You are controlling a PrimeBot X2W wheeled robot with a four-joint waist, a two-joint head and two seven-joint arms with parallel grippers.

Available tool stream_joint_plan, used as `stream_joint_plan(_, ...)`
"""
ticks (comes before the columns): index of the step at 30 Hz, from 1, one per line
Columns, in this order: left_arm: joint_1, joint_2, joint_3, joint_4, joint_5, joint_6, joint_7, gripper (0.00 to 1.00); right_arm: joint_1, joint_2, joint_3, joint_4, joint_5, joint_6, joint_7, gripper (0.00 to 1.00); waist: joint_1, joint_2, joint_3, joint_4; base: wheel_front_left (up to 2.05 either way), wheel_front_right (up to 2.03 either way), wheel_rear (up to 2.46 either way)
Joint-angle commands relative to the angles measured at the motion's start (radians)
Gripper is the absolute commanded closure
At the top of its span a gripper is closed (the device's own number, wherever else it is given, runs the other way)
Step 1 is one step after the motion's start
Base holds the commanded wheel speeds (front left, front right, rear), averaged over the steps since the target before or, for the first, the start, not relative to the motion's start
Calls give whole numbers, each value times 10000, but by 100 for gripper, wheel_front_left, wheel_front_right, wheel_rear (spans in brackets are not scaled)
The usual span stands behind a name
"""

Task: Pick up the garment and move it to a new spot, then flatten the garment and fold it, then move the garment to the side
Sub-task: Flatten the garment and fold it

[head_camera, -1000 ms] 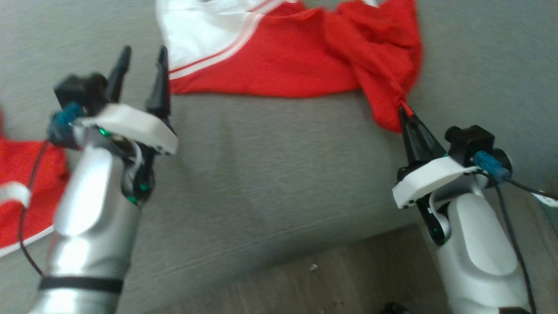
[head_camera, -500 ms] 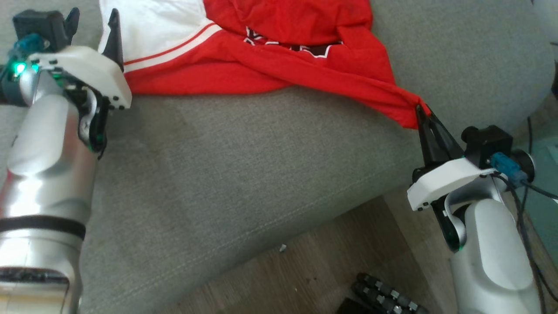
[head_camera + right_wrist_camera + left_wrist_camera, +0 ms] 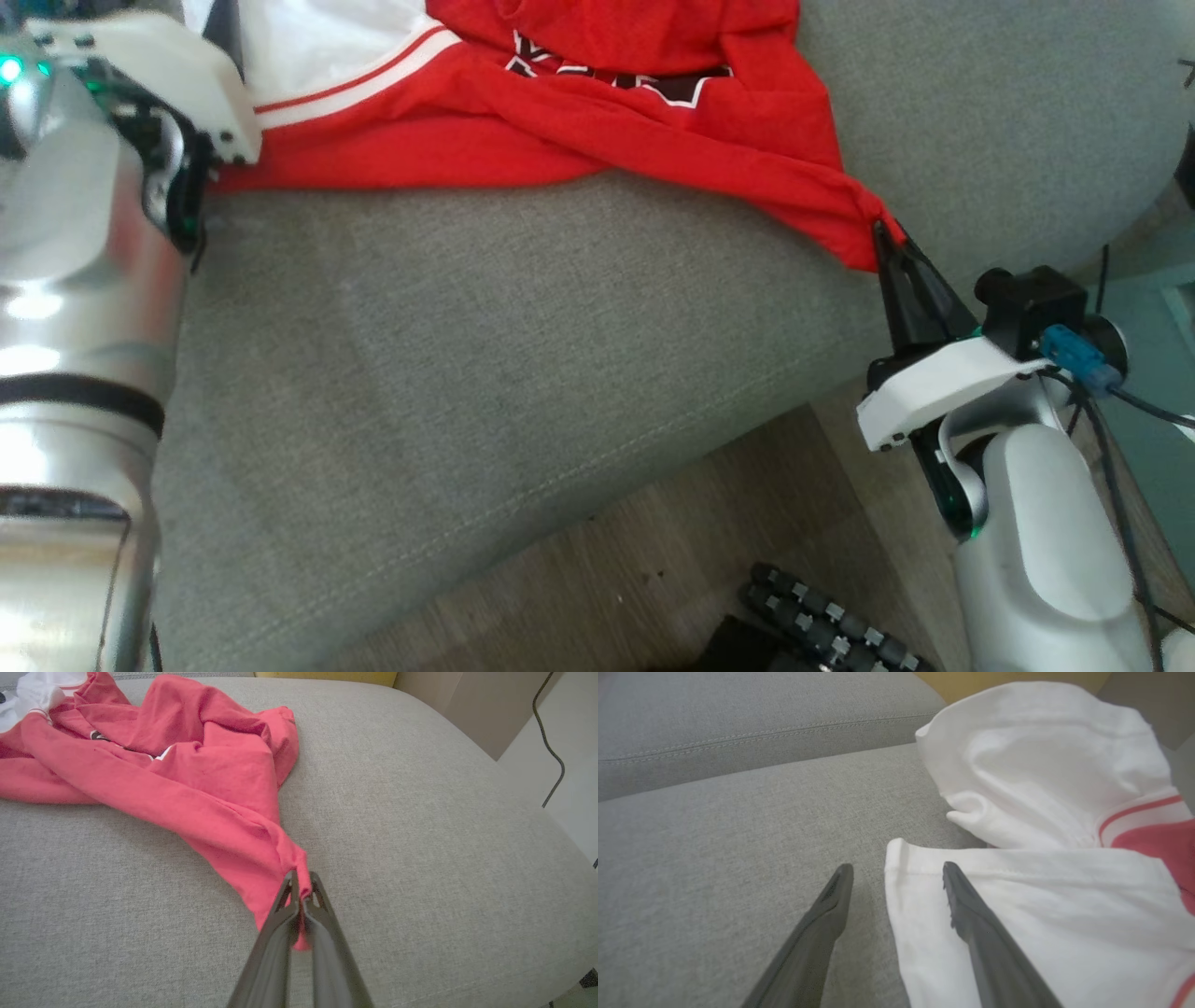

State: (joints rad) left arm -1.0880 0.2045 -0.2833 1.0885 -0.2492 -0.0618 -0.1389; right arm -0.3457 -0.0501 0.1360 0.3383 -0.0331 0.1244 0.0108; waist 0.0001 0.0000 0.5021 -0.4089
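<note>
Pinching a near right corner of the red and white garment (image 3: pixel 560 131), my right claw (image 3: pixel 885 231) is clamped tight on a fold of red cloth at the right side of the grey sofa cushion (image 3: pixel 467 373). The garment lies crumpled across the far part of the cushion, red to the right and white to the left. My left claw (image 3: pixel 896 869) stands wide at the far left, one finger over the white hem, the other over bare cushion.
</note>
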Motion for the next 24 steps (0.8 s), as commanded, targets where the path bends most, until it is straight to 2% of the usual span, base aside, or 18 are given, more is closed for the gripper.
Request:
stream_joint_plan(1,-574,235,104,-113,-13,-41,-107,0,88,-1,248,-331,95,63,-82,100,-1,0,64,-29,0,0,0)
stream_joint_plan(15,-1626,180,-344,1336,109,-146,199,0,-120,-1,640,-195,396,63,-234,100,-1,0,242,-313,0,0,0)
stream_joint_plan(16,-1661,184,-358,1389,99,-152,212,29,-126,-1,647,-178,408,63,-250,100,-1,0,249,-321,0,0,0)
stream_joint_plan(17,-1684,175,-371,1432,82,-172,208,100,-131,-1,647,-158,418,63,-266,100,-1,0,253,-322,0,0,0)
stream_joint_plan(24,-1661,7,-526,1560,29,-287,-272,100,-113,-1,487,38,373,63,-343,100,-1,0,37,-27,0,0,0)
